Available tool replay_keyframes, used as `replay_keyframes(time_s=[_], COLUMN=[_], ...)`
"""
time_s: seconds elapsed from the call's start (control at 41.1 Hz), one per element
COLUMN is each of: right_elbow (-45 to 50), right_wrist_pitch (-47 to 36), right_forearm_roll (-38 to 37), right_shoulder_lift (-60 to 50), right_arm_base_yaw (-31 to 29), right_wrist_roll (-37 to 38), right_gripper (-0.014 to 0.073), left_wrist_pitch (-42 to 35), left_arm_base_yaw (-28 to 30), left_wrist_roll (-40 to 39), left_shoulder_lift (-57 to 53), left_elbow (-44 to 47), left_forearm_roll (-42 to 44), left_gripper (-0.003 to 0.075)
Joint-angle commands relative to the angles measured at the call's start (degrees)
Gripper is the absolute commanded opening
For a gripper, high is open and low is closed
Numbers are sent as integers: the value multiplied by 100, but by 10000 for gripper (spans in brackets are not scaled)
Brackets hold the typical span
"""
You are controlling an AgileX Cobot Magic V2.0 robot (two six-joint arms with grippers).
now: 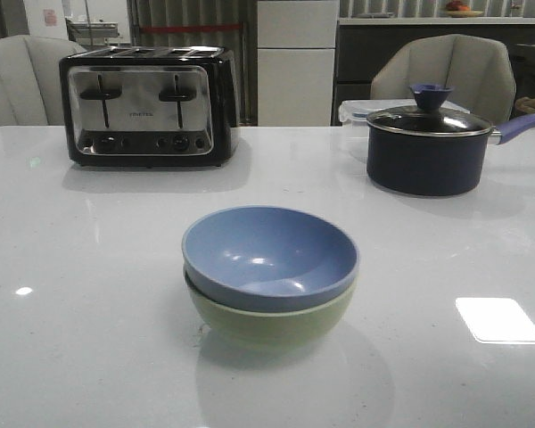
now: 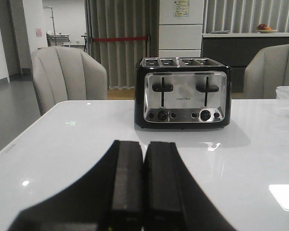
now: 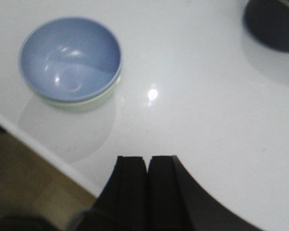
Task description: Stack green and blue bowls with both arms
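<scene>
At the far left of the white table (image 1: pixel 89 294) stands the toaster (image 1: pixel 147 107), black and chrome, four slots, both levers up, and behind it a grey chair (image 1: pixel 22 78) peeks in. From the left wrist view that same toaster (image 2: pixel 183 91) sits well ahead of the left gripper (image 2: pixel 143 187), whose two dark fingers are pressed flat together with only a thin seam between them, nothing caught in the seam, poised above bare tabletop.

Moving to the centre, here is the pair we care about: the blue bowl (image 1: pixel 269 254) sits nested inside the green bowl (image 1: pixel 267 323), upright, blue rim riding just above the green one, the stack alone near the front edge of the table. No arm shows in the front view.

Over to the right wrist view: the right gripper (image 3: pixel 146 185) has its fingers closed against each other too, gripping nothing, and it hangs over the table close to its edge, apart from the stack. The blue bowl (image 3: pixel 70 57) shows its hollow, with a sliver of green bowl (image 3: pixel 82 102) peeping out underneath.

Far right at the back, the dark saucepan (image 1: pixel 428 147) stands lidded, its purple handle pointing off to the right, a clear plastic container (image 1: pixel 361 111) behind it and a second chair (image 1: pixel 446 71) beyond.
</scene>
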Motion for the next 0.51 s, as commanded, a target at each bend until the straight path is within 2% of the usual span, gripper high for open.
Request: replay_keyframes(time_s=[0.0,0.122,0.292,0.486], right_elbow=[273,938,1860,2662], right_wrist_pitch=[-1095,-1908,-2388,-2728], right_forearm_roll=[-3,-3,-3,10], right_shoulder_lift=[-530,-1279,-2282,-2877], right_arm_base_yaw=[-524,-1104,-1777,-1851], right_wrist_roll=[-56,-56,-56,-56], right_gripper=[27,27,27,27], left_wrist_pitch=[-492,-492,-492,-492], left_arm_base_yaw=[-24,-24,-24,-24], left_wrist_roll=[-58,-58,-58,-58], left_shoulder_lift=[-114,-114,-114,-114], left_elbow=[17,17,17,17], left_forearm_roll=[-51,-51,-51,-51], left_gripper=[93,93,93,93])
